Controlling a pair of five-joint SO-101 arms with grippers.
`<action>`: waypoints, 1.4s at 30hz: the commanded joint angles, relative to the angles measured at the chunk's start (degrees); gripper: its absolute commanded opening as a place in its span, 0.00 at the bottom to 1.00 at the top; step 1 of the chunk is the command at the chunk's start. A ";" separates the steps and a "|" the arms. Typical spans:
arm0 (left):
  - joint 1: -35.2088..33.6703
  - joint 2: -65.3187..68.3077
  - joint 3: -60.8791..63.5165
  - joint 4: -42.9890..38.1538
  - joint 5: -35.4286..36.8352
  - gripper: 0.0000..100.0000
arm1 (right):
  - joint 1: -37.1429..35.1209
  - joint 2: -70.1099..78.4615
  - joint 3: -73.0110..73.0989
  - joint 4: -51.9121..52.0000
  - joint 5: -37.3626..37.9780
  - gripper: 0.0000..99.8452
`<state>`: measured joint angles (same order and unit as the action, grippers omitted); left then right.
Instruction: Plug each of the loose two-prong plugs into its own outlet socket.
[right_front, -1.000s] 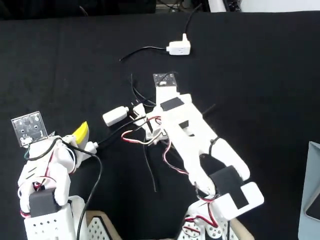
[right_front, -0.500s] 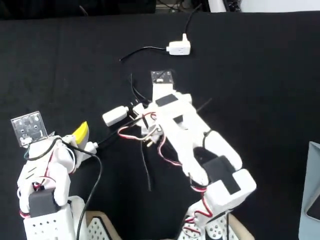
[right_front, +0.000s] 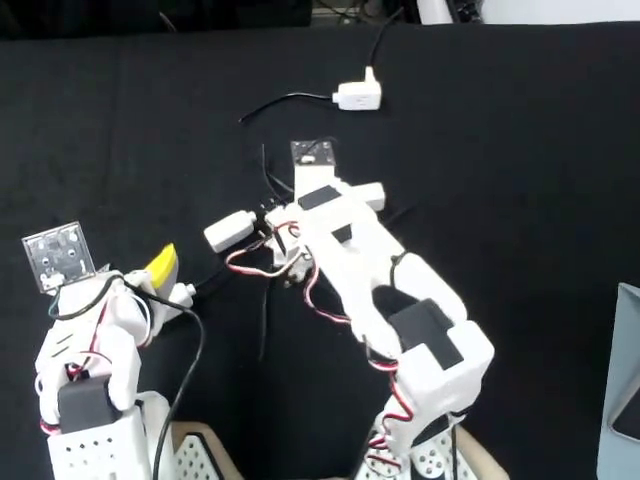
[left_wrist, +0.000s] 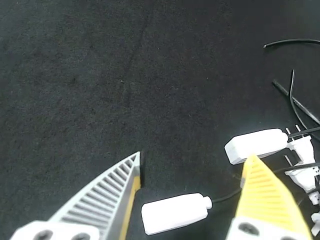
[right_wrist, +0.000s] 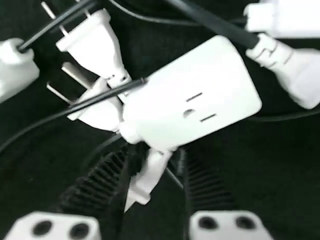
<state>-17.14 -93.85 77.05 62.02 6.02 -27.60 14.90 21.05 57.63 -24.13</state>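
White cord end (left_wrist: 175, 213) between spread fingers (left_wrist: 262, 192), white block (left_wrist: 255, 145) just beyond.

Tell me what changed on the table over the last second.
The right gripper, closing around a white cord end by a white two-slot outlet socket, swung with its arm toward the left arm's side, dragging a loose thin black cable the same way. The open left gripper and the far white corded outlet block stayed put.
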 joint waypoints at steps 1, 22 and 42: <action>-0.31 0.09 -0.40 -0.79 -0.44 0.32 | -1.58 0.40 -2.86 0.97 0.00 0.02; -0.31 0.09 -0.31 -0.79 -0.44 0.32 | -3.34 -15.96 -10.86 26.64 12.13 0.01; -0.31 0.09 -0.31 -0.79 -0.44 0.32 | -5.98 -26.33 19.56 0.79 35.96 0.01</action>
<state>-17.14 -93.85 77.05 62.02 6.02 -32.88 -14.20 41.10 59.74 6.46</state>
